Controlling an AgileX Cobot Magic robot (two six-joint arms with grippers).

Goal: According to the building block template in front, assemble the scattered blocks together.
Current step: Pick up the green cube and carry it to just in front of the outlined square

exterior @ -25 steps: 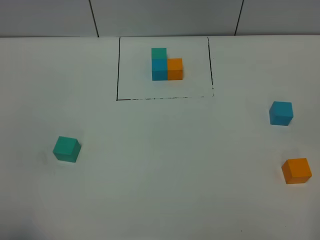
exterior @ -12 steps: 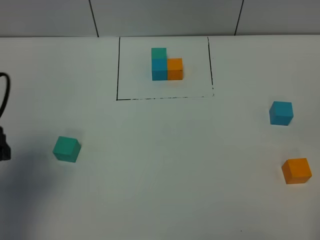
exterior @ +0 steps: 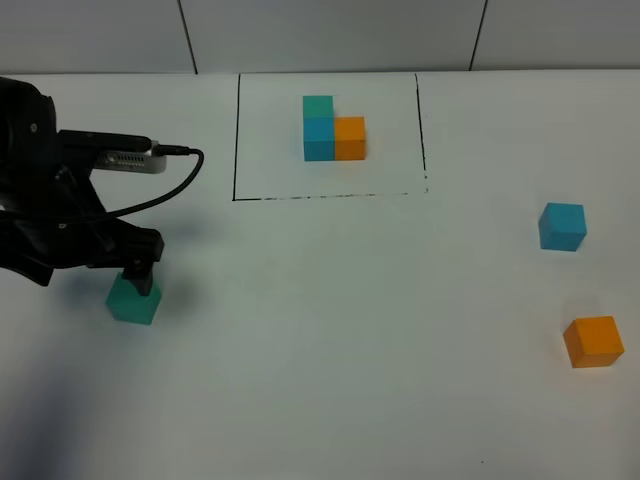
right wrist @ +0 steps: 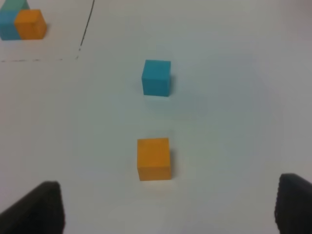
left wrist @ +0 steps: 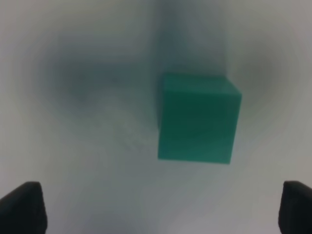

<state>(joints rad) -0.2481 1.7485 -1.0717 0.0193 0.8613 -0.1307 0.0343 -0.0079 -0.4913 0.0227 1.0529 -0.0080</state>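
My left fingers (exterior: 140, 268) are spread wide and empty, hanging right over the green cube (exterior: 130, 305) on the left of the desk (exterior: 330, 330). The template (exterior: 333, 130) sits in its black frame, far middle. On the right lie the blue cube (exterior: 562, 226) and, nearer me, the orange cube (exterior: 593, 341), well apart. My right fingers (right wrist: 41, 209) are open and empty, short of both. Nothing is joined yet; I judge the whole build is left to do.

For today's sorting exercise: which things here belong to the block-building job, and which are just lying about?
Job:
block template inside the black frame
green cube
blue cube
orange cube
left gripper, open by the green cube

Not part of it:
white table
grey wall behind
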